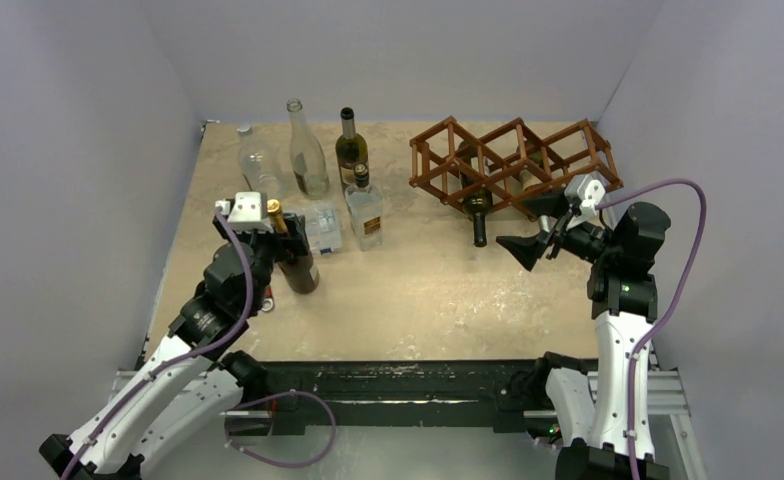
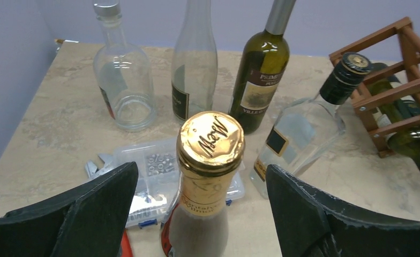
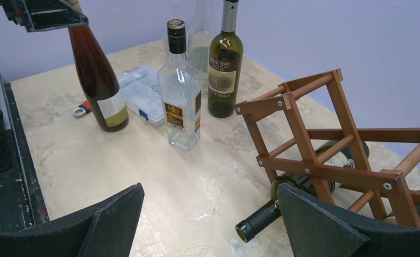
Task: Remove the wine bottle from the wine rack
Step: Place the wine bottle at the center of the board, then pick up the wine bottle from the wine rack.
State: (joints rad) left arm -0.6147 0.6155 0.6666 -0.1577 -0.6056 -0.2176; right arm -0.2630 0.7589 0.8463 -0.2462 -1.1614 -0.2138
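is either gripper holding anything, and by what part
Nothing is held. The left gripper stands open around the neck of the gold-capped bottle without touching it; the right gripper is open and empty.

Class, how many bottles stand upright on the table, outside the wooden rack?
5. Rear row: round clear glass bottle, tall clear glass bottle, dark green wine bottle. In front: square clear spirit bottle, and brown gold-foiled bottle inside the open left gripper. None looks hidden.

The rack (image 3: 325,172) is running off the right edge, its slats hiding most of the bottle (image 3: 261,217).
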